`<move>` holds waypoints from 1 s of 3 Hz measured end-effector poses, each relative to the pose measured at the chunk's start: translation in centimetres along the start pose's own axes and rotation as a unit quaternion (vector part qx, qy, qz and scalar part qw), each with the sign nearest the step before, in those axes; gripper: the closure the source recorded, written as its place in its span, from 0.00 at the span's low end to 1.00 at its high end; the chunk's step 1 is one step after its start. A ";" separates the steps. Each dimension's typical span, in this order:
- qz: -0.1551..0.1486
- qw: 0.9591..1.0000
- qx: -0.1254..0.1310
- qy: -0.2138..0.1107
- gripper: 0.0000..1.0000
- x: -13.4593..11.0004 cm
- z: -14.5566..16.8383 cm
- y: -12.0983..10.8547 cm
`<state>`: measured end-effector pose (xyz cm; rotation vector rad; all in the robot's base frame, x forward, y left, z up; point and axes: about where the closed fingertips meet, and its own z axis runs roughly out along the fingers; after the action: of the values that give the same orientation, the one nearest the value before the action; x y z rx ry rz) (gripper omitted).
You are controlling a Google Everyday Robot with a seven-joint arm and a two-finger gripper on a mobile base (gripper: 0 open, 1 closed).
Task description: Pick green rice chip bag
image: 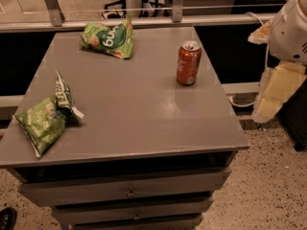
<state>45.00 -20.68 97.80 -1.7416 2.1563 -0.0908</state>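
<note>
The green rice chip bag [108,38] is bright green with white lettering. It lies at the far left of the grey cabinet top [139,109]. My gripper [267,108] hangs off the right side of the cabinet, past its edge, with cream-coloured fingers pointing down toward the floor. It is far from the bag and holds nothing that I can see. The white arm body [290,30] is above it.
A paler mottled green bag [45,119] with a striped twisted end lies at the near left edge. A red soda can [188,63] stands upright at the right middle. Drawers [129,191] are below the top. A railing [144,20] runs behind the cabinet. Speckled floor is on the right.
</note>
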 end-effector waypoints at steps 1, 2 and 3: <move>-0.034 0.997 0.024 -0.072 0.00 -5.6 3.0 -4.2; -0.053 0.990 0.042 -0.120 0.00 -10.1 4.6 -7.2; -0.050 0.980 0.058 -0.184 0.00 -16.6 5.3 -9.7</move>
<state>58.57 -6.11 99.48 -1.6505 1.7650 0.0743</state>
